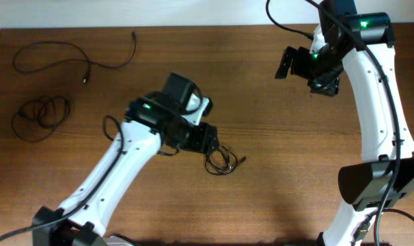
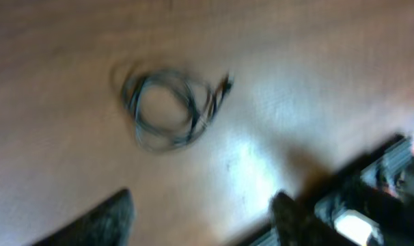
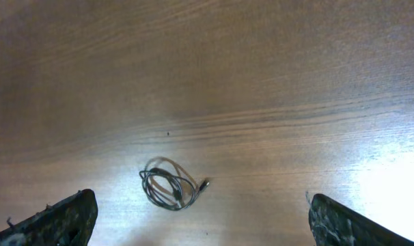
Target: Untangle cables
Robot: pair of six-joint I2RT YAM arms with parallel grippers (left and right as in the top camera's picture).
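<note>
Small coil just beside left gripper, untouched; jaws apart, empty. Big coil and loose cable well away from that gripper. Right gripper also well away, jaws wide apart, empty.

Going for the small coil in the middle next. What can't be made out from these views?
Left wrist view: motion blur smears the small coil; its strands and plug merge.
Overhead: the left gripper overlaps the small coil's near edge and hides it.
Right wrist view: the small coil is too small to trace crossings.
Overhead: the bundled cable at far left is too small to tell knots from loops.
</note>
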